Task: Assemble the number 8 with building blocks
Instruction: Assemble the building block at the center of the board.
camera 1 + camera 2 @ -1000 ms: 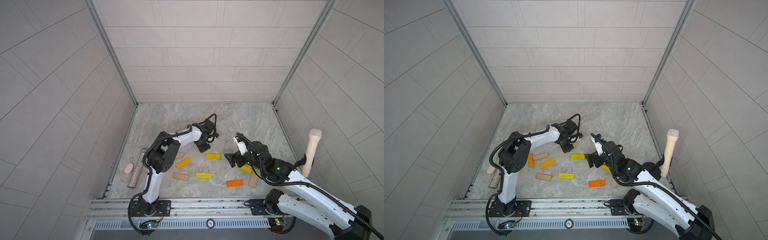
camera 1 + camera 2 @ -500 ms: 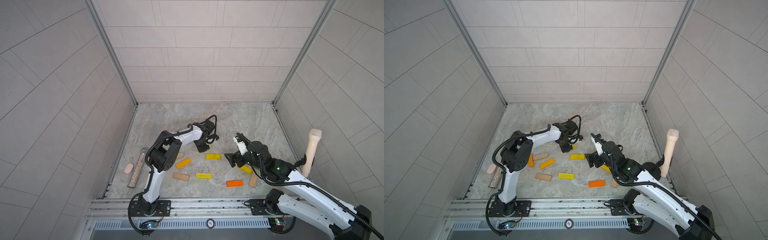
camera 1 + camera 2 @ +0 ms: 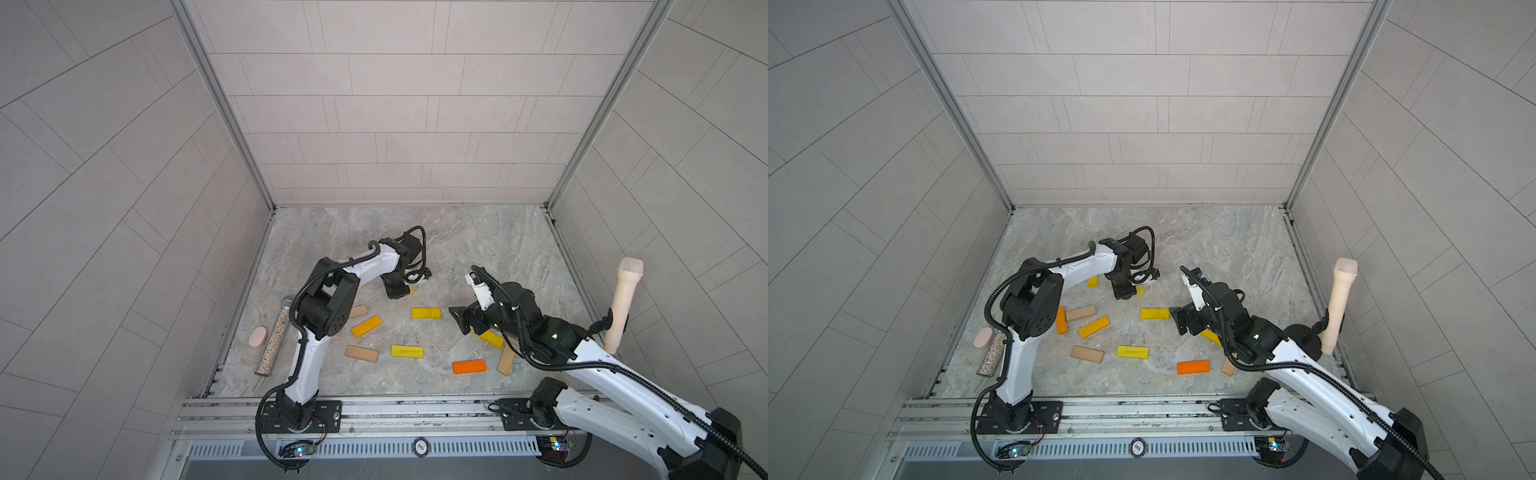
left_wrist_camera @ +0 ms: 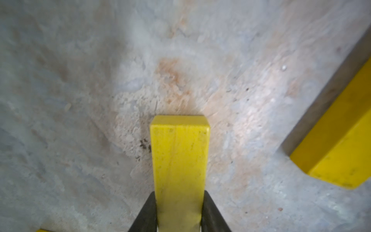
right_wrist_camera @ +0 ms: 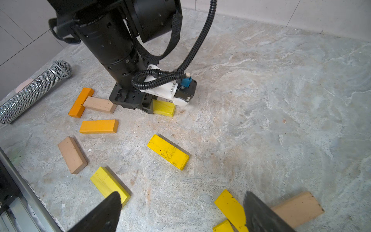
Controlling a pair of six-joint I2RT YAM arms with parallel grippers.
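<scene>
Squeezing 1 yellow block [image 4: 179, 160] on the tabletop [image 4: 80, 80], the left fingers [image 4: 145, 215] are closed tight on it. The right fingers [image 5: 104, 213] hang wide open over other building blocks [image 5: 168, 152] lying scattered.

This is a robotics lab test cell rather than a lived-in room. Pale tiled panels [image 3: 395, 112] close in a marble-patterned table [image 3: 490, 249] on three sides, joined by bare aluminium corner posts [image 3: 222, 104]. At 6 o'clock an aluminium rail [image 3: 415, 409] carries the bolted bases of the left arm [image 3: 309, 361] and right arm [image 3: 615, 382], with exposed cables [image 3: 258, 424] and small lit circuit boards [image 3: 300, 450] below. Loose building blocks [image 3: 407, 351] lie scattered on the table.
</scene>
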